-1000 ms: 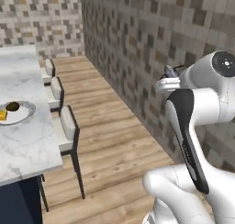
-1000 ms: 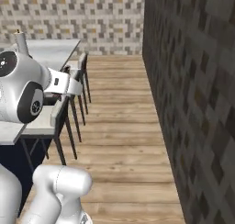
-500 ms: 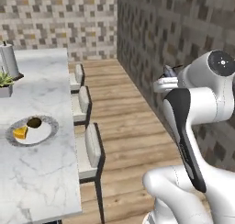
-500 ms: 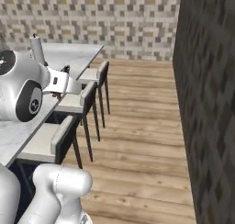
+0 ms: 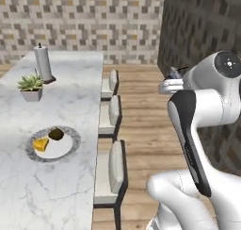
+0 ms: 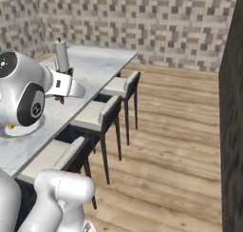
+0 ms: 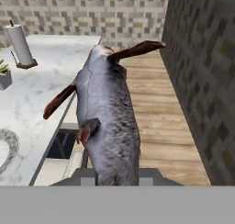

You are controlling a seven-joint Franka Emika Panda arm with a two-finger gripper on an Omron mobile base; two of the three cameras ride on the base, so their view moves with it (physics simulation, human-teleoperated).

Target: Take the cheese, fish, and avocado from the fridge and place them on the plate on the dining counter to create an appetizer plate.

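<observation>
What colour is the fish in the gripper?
The fish is silvery grey with reddish-brown fins and tail, best seen in the hand view.

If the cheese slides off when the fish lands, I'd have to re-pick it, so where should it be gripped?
Grip the cheese across its two flat sides, coming straight down from above. It is a low wedge lying flat on the plate, and the avocado sits close beside it, so a sideways approach looks crowded.

Glossy veined marble dining counter, matt wood-plank floor, rough mosaic stone wall
</observation>
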